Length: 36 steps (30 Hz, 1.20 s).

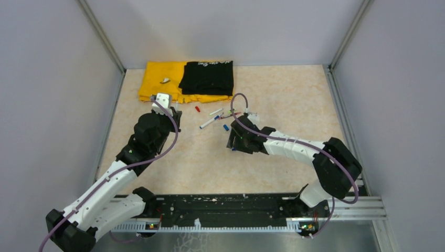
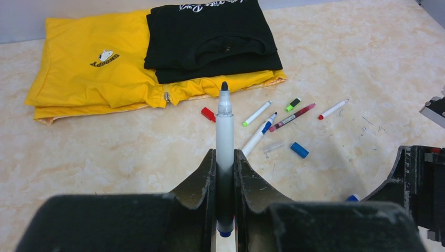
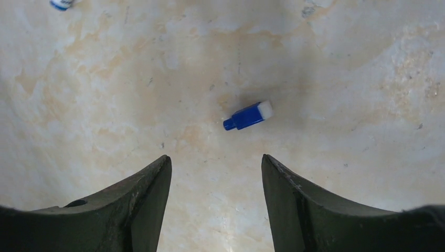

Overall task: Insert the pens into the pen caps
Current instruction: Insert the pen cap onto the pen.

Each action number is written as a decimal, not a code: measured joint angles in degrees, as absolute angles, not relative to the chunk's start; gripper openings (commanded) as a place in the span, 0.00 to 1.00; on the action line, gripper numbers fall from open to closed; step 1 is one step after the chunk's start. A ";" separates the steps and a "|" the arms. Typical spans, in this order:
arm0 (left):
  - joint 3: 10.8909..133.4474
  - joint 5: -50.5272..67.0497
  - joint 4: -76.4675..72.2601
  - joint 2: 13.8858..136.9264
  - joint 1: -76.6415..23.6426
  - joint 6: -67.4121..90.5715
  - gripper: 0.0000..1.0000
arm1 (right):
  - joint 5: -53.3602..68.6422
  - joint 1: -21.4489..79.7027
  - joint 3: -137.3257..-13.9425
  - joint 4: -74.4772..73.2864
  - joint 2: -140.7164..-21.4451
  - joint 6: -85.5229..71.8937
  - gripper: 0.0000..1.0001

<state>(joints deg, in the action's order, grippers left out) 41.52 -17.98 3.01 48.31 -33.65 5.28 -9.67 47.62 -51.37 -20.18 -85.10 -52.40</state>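
The left gripper (image 2: 224, 157) is clamped almost shut on a slim white plastic marker pen with a black tip (image 2: 224, 123), which sticks straight out ahead of its fingers. The right gripper (image 3: 216, 163) stands open, holding nothing. A short blue plastic cap with a white end (image 3: 247, 116) lies on the mottled beige tabletop (image 3: 341, 63) just ahead of its jaws

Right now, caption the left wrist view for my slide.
Left gripper clamped on a black-tipped white pen; loose pens, caps, a yellow shirt and a black shirt lie beyond on the table.
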 measured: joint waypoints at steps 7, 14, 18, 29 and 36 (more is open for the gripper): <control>41.52 -17.98 3.01 48.31 -33.65 5.28 0.00 | -13.98 47.72 -51.88 -22.87 -91.31 -65.23 0.63; 41.52 -17.98 3.01 48.31 -33.65 5.26 0.00 | -15.97 47.97 -52.58 -23.42 -92.29 -69.67 0.63; 41.52 -17.98 3.01 48.31 -33.65 5.17 0.00 | -15.90 47.97 -53.12 -22.37 -93.41 -70.13 0.62; 41.52 -17.96 3.01 48.31 -33.63 5.06 0.00 | -16.62 47.94 -56.21 -22.15 -96.99 -66.98 0.54; 41.52 -17.93 3.01 48.31 -33.63 5.06 0.00 | -18.39 47.88 -60.55 -23.38 -100.75 -60.75 0.52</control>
